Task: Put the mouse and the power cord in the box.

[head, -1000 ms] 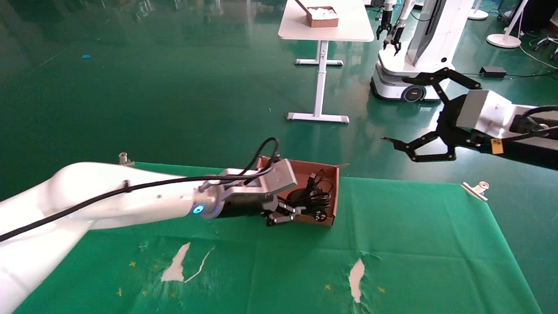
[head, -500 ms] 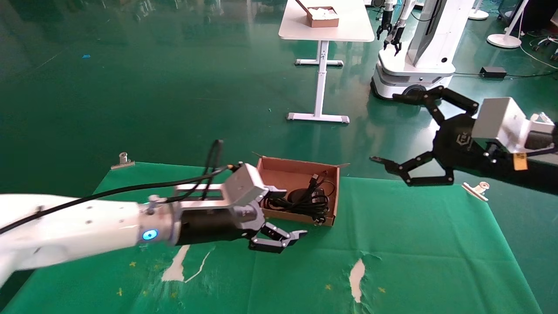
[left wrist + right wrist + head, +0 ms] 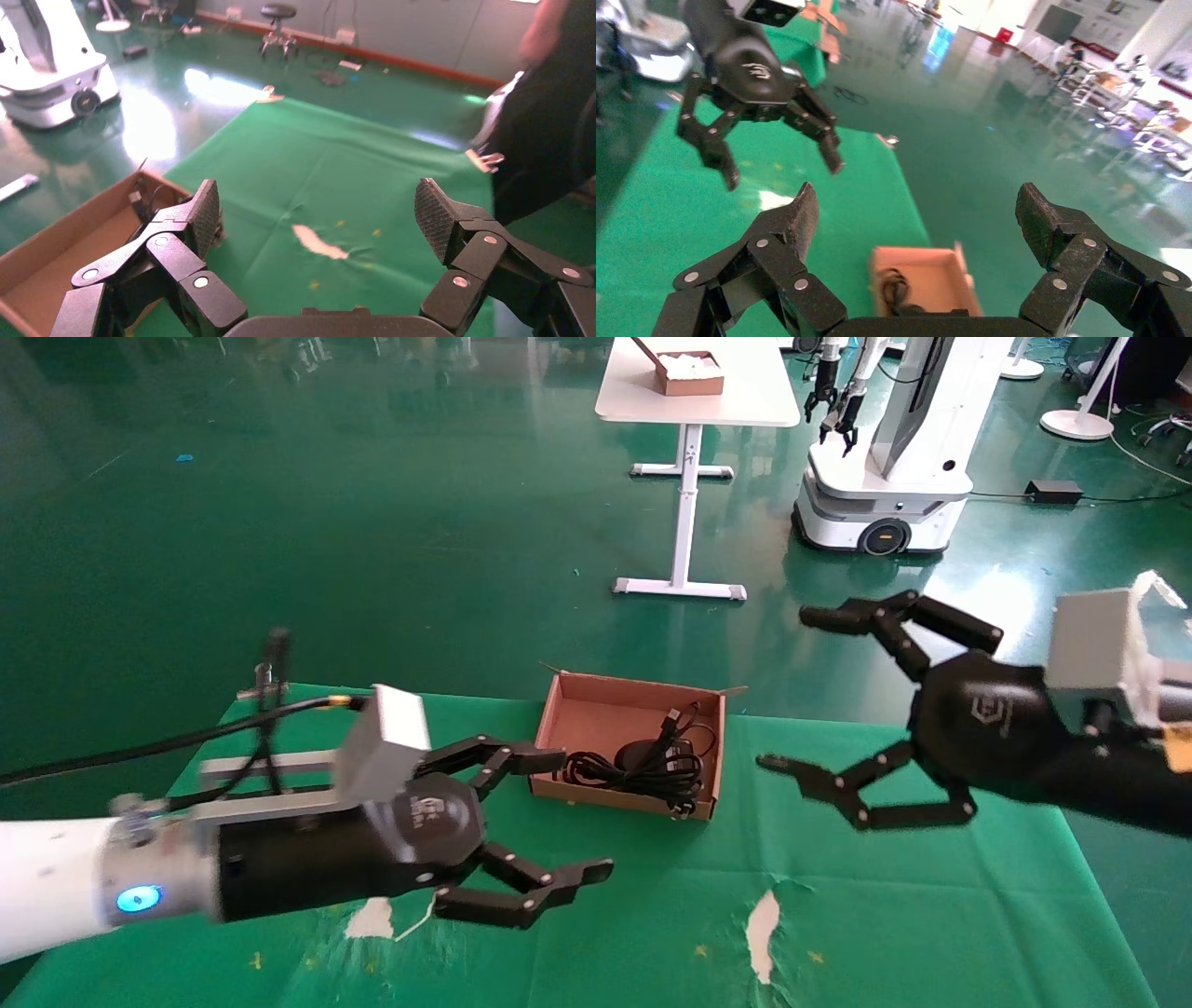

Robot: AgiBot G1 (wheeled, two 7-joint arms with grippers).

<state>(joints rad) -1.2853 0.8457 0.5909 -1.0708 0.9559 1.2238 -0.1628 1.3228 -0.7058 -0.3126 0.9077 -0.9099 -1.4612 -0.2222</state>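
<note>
There is one box (image 3: 573,710) of reddish-brown cardboard on the green cloth, and inside it lie one mouse (image 3: 637,754) and one power cord (image 3: 643,772) in several loops. Two grippers are seen, the left gripper (image 3: 560,817) and the right gripper (image 3: 792,691), each one with two black fingers spread wide and nothing between them. Farther back there is one white table (image 3: 698,404) with one smaller brown box (image 3: 689,374) on it, one other white robot (image 3: 885,458) on the floor, and two metal clips (image 3: 262,679) at the far corners of the cloth.
</note>
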